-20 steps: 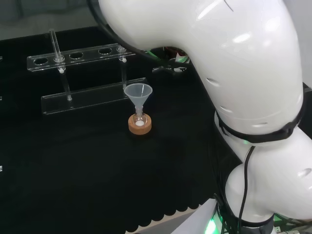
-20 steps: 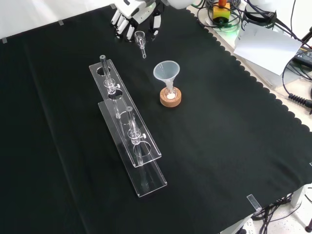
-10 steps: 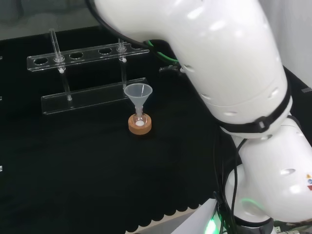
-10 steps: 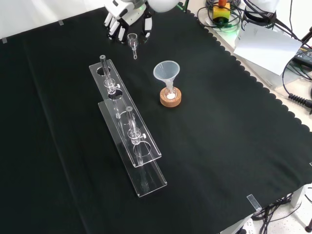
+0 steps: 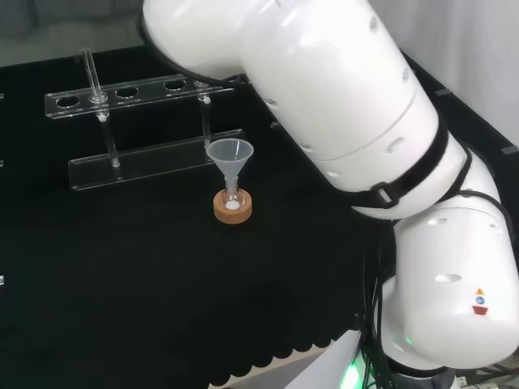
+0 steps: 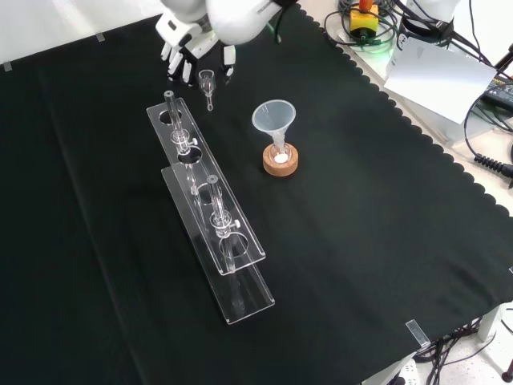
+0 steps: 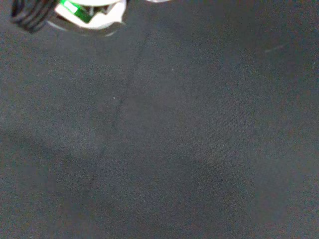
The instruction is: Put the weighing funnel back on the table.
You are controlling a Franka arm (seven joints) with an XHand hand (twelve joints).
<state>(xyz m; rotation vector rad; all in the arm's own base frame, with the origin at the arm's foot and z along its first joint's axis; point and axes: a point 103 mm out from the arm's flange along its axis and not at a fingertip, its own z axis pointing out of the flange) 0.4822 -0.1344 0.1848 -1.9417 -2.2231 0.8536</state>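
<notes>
Head view: funnel [image 5: 229,154] upright, stem in a small flask [image 5: 233,197] on cork ring [image 5: 233,208]; clear rack [image 5: 138,91] beyond it; arm's white links [image 5: 340,105] at right.
Front view, hand [image 6: 191,50]: at the cloth's far side, fingers and thumb curled down, pinching the weighing funnel [image 6: 208,83].
Front view, piece: stem hanging down, just past the rack's far end, apparently off the desk [image 6: 361,241] (height hard to judge).
Wrist view: bare black cloth [image 7: 174,149] beneath the palm.
Step in hand: lowering for set-down, by my judgement.
Advice: descend over bare cloth, keep apart from the rack's tube [image 6: 170,100], and lay the stem flat before spreading the fingers; a round glass piece may roll.
</notes>
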